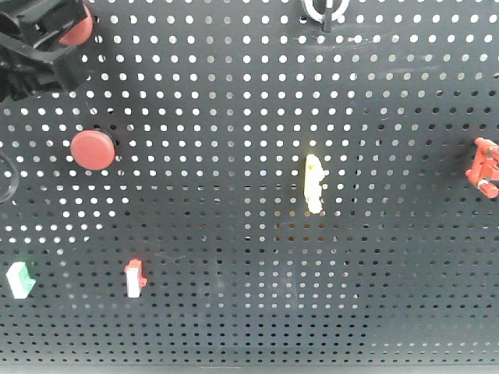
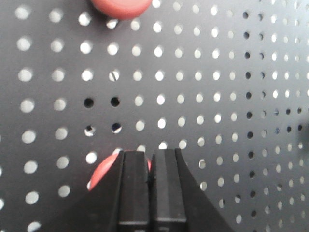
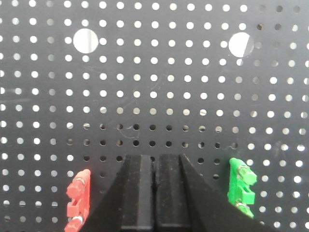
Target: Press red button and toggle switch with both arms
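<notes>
Covering red button; L gripper jaws closed

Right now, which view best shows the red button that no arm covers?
The exterior front-facing view: the free red button shows whole and unobstructed. The left wrist view cuts the button off at the frame's top edge. The right wrist view does not show it.

A black pegboard fills the frame. At bottom centre, the left hand points up with its two black fingers pressed together, covering the right part of a red button. A second red button is cut off by the top edge, upper left.
</notes>
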Robot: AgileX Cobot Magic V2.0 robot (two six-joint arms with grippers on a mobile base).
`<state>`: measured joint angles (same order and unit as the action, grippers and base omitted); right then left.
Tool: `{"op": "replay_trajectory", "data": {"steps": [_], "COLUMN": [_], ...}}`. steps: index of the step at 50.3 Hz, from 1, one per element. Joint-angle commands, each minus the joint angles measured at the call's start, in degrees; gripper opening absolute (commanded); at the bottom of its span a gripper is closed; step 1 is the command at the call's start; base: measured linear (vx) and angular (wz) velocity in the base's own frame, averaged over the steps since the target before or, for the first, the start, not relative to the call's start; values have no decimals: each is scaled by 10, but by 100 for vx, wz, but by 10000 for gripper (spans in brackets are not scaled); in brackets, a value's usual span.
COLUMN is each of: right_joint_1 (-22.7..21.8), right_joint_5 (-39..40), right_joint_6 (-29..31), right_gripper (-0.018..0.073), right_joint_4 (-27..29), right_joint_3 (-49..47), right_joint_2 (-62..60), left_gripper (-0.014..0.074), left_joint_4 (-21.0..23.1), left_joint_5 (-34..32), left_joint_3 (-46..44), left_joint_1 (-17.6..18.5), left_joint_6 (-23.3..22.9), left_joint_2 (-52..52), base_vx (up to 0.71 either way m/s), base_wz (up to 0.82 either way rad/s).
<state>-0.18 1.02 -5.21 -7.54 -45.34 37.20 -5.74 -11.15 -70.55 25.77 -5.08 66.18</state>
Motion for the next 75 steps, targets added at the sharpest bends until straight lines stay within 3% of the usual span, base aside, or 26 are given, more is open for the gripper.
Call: {"op": "replay_trajectory", "data": {"steps": [1,10,21,37,47,53,58,59,75], "right_joint_1": [0,0,0,0,5,49,110,193,332], "right_joint_5": [43,43,44,87,144,205,229,212,109], "right_joint_6": [3,3,0,-7,-61,-68,-74,-72,-70], "right_gripper": [-3,-3,-3,-3,-3,-3,-3,-3,-3], "right_joint_4": [-6,-6,-4,7,-4,-81,-158,-176,-176], "right_joint_3": [-18,-18,-18,-18,-18,-21,-42,-96,-274], "right_joint_2": [3,3,3,28,51,64,87,130,263], "left_gripper": [2,2,2,2,2,2,2,2,2], "left_joint_4": [10,10,4,5,5,5,5,5,5], "left_joint_5": [-21,-4,75,58,55,55,53,53,53], "left_joint_3": [-19,-19,-12,132,192,198,198,198,198], "left_joint_1": [1,1,1,1,1,1,1,1,1], "left_joint_6": [-5,-5,11,30,30,30,29,29,29], "left_joint_2": [6,-19,-84,-212,-275,-287,-287,-287,-287], "base_vx": [0,0,0,0,0,0,0,0,0], "base_wz": [0,0,0,0,0,0,0,0,0]}}
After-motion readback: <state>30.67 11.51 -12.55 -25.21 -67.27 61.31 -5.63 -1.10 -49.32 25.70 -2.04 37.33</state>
